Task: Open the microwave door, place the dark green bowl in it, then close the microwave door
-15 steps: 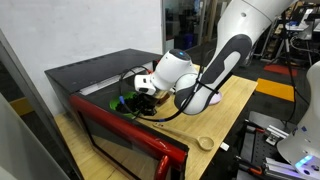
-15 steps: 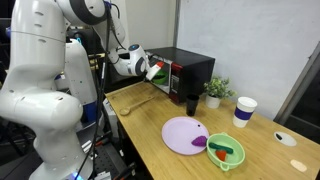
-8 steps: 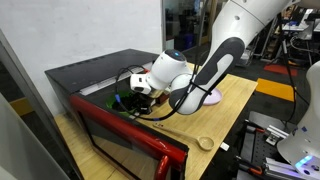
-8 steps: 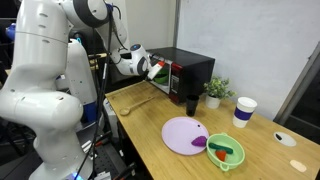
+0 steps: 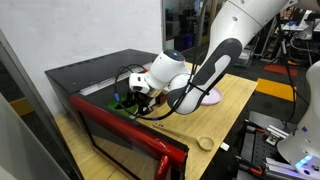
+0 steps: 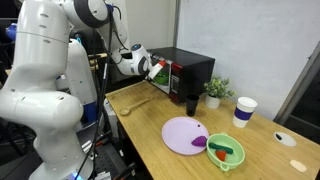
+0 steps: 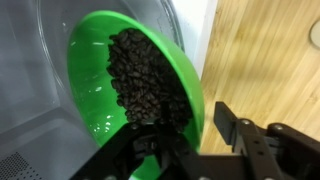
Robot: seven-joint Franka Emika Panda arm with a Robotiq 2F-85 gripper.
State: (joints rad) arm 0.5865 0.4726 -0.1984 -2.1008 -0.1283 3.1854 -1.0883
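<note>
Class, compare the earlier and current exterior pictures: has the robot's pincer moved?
Yes. In an exterior view the pincer has shifted slightly left, further over the open microwave door towards the microwave cavity.

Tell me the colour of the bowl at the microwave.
The bowl is green, holding dark brown bits; clearest in the wrist view.

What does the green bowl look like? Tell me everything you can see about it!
The green bowl is round, deep and smooth, like shiny plastic. It is filled with small dark pieces that look like coffee beans. It sits inside the open microwave, on the glass turntable. The gripper straddles its near rim, one finger inside and one outside, and the outer finger looks just clear of the rim.
</note>
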